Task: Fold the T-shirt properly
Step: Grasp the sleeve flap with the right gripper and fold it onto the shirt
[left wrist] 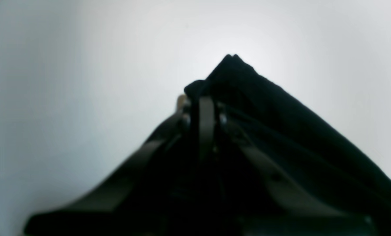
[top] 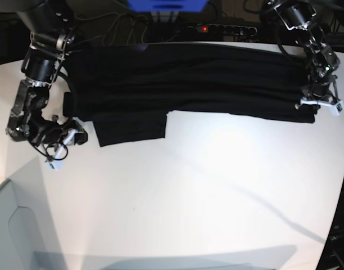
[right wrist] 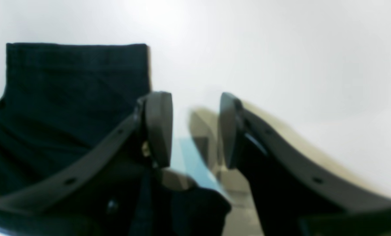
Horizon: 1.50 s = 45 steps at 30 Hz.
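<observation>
The black T-shirt (top: 194, 79) lies in a long band across the back of the white table (top: 206, 185), plain side up, with one sleeve (top: 130, 126) sticking out toward the front. My left gripper (top: 313, 106) is at the band's right end, shut on a bunched corner of the fabric. In the left wrist view the gripper (left wrist: 205, 98) pinches the black cloth (left wrist: 280, 124). My right gripper (top: 65, 149) is open and empty just left of the sleeve. In the right wrist view the gripper (right wrist: 193, 127) has its jaws apart, with the shirt (right wrist: 67, 91) to its left.
A power strip with a red light (top: 217, 27) and cables lie behind the table's back edge. A pale grey panel (top: 20, 225) sits at the front left corner. The table's right edge (top: 343, 185) runs close to my left arm.
</observation>
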Tool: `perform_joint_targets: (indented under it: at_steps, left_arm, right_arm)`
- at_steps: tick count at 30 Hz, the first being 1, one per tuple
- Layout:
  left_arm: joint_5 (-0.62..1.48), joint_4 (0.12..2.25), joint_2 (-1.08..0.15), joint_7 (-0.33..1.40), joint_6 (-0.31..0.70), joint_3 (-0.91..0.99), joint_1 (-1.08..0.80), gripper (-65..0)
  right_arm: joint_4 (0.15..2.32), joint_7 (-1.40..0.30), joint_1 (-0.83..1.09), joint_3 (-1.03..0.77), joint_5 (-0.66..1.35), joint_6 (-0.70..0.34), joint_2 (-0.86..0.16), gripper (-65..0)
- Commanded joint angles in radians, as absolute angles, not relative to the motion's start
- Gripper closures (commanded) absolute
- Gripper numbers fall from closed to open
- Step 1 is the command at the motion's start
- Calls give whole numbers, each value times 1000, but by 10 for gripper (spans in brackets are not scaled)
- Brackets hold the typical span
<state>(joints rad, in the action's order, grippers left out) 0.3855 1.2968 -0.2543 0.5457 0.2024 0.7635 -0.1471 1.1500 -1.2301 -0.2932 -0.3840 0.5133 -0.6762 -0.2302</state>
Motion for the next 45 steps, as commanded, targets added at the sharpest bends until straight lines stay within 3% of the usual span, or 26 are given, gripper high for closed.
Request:
perform_joint_targets:
  at_steps: [1, 12, 29, 32, 37, 45]
  left_arm:
    - [387, 1311, -271, 538, 200, 768, -143, 0]
    - [387, 1311, -271, 538, 200, 768, -143, 0]
    - [387, 1311, -271, 538, 200, 768, -143, 0]
    - [387, 1311, -271, 538, 200, 768, -143, 0]
    - [387, 1311, -271, 538, 200, 768, -143, 0]
    - [387, 1311, -271, 538, 200, 768, -143, 0]
  right_arm:
    - [1148, -1247, -314, -381, 498, -698, -229, -247]
    - [1130, -1259, -297, -371, 496, -698, -145, -247]
    - [1132, -1251, -275, -286, 496, -698, -125, -244]
    - [1132, -1248, -275, -285, 496, -698, -114, -201]
    - [1132, -1248, -280, -285, 493, -698, -108, -3]
    - [1274, -1291, -277, -292, 498, -698, -107, 0]
